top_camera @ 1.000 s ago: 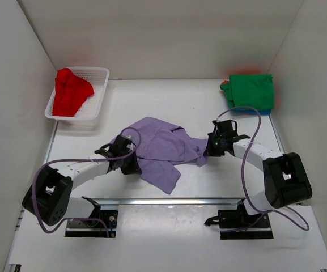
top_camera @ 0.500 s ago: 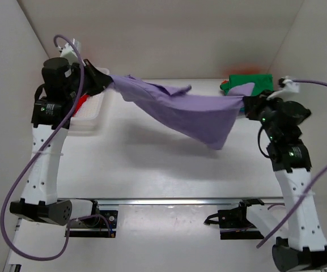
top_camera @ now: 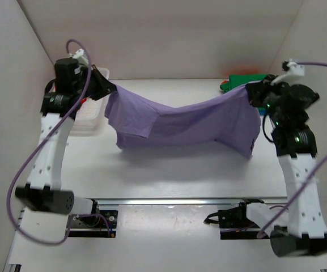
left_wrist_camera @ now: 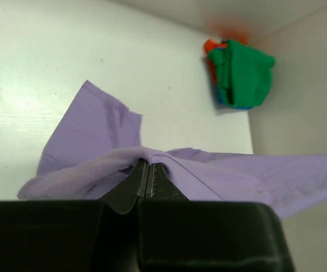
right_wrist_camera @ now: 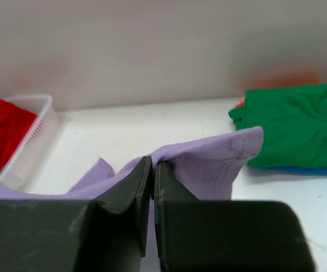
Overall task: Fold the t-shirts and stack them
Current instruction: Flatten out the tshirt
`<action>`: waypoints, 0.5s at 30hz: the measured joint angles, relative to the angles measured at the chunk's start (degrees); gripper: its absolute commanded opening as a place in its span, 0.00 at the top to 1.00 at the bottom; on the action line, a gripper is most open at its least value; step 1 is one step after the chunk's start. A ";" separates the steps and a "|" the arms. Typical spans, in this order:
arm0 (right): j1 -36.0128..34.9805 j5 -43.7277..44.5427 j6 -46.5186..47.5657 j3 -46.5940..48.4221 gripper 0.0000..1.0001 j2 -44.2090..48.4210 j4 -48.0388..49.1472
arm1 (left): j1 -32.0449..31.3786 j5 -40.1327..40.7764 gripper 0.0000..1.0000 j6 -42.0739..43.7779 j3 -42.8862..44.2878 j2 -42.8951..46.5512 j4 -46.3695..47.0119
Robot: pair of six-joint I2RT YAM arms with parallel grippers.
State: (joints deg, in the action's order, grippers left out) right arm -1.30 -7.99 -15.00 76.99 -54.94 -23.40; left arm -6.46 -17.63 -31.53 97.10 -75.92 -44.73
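Purple shirt (top_camera: 186, 122) hangs stretched in the air above the table (top_camera: 169, 170), sagging in the middle. The left gripper (top_camera: 109, 90) and right gripper (top_camera: 251, 94) each pinch a top corner, jaws together on a thin fold of cloth. Risks: so small a bite may slip under tension; a lopsided lowering would bunch the hem; the right corner, near the green stack (right_wrist_camera: 296, 122), could drag it.

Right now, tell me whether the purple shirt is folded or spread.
Spread: the purple shirt hangs stretched between the left claw and right claw, each shut on an edge.
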 measured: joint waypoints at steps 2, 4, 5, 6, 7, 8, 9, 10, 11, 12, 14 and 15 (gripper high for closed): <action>-0.15 -0.52 0.87 1.33 1.00 -5.86 0.33 | 0.20 -0.50 1.00 0.11 0.87 -6.78 -0.15; -0.02 -1.31 1.81 4.31 1.00 -12.37 0.72 | 0.66 -0.81 1.00 0.55 6.71 -16.22 -1.86; 0.04 -1.77 2.38 6.75 1.00 -16.61 0.48 | 0.96 -1.03 1.00 0.68 11.56 -21.77 -2.32; 0.20 -2.14 3.10 9.64 1.00 -20.94 0.35 | 1.42 -1.14 1.00 0.83 16.83 -27.32 -2.51; 0.22 -2.08 3.67 11.91 1.00 -23.93 0.22 | 1.88 -1.22 1.00 0.87 21.29 -31.17 -3.30; 0.22 -1.95 4.48 14.32 1.00 -26.58 -0.20 | 2.51 -1.62 1.00 0.90 27.04 -35.21 -4.17; 0.22 -1.73 5.25 17.20 1.00 -28.68 -1.40 | 3.19 -2.19 1.00 0.72 32.35 -38.42 -4.48; 0.22 -1.49 6.16 20.06 1.00 -30.21 -2.03 | 4.20 -2.71 1.00 0.59 36.35 -40.30 -3.91; 0.11 -1.25 7.06 24.09 1.00 -31.58 -3.37 | 5.35 -3.04 1.00 0.44 38.53 -40.70 -3.37; -0.17 -0.92 7.93 27.34 1.00 -32.28 -3.63 | 6.56 -3.21 1.00 0.39 39.12 -39.74 -2.56; -0.63 -0.44 9.55 31.76 1.00 -32.11 -3.02 | 9.20 -3.26 1.00 0.26 36.06 -34.12 0.76; -0.94 -0.63 10.19 32.46 1.00 -31.01 -1.79 | 10.03 -3.21 1.00 0.26 34.03 -31.28 1.79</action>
State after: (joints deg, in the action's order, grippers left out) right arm -2.24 -8.62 -4.82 109.45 -85.95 -25.19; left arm 3.57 -20.84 -31.27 131.13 -107.20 -42.94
